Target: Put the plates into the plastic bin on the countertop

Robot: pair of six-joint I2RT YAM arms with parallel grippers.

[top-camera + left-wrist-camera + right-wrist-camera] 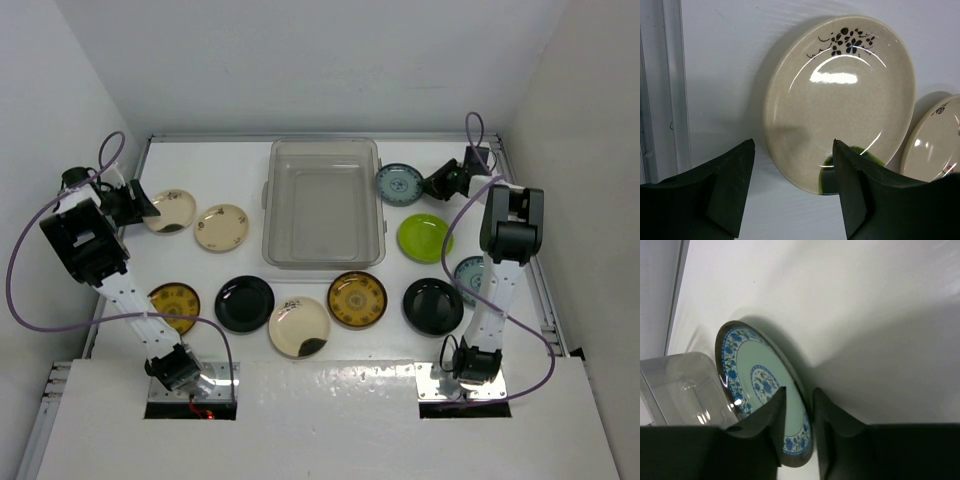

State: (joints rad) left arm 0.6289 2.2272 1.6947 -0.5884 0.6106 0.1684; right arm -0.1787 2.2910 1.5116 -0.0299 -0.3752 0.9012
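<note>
Two pincers stood at plates. The right pincer (799, 391) was pinched narrow on the rim of a blue-teal plate (752, 375), which looked tilted off the table (230, 170) just beside the plastic bin (323, 141). The left pincer (793, 145) gaped wide at the near edge of a cream plate (840, 100), one finger over its dark blotch. The bin held nothing. That thin hold on glossy ware could slip, or the plate might clip the bin's lip. The left finger might shove its plate into the second cream plate (940, 135).

A lab test cell: white walls (300, 60) and metal rails (210, 137) enclose the countertop (200, 170).
</note>
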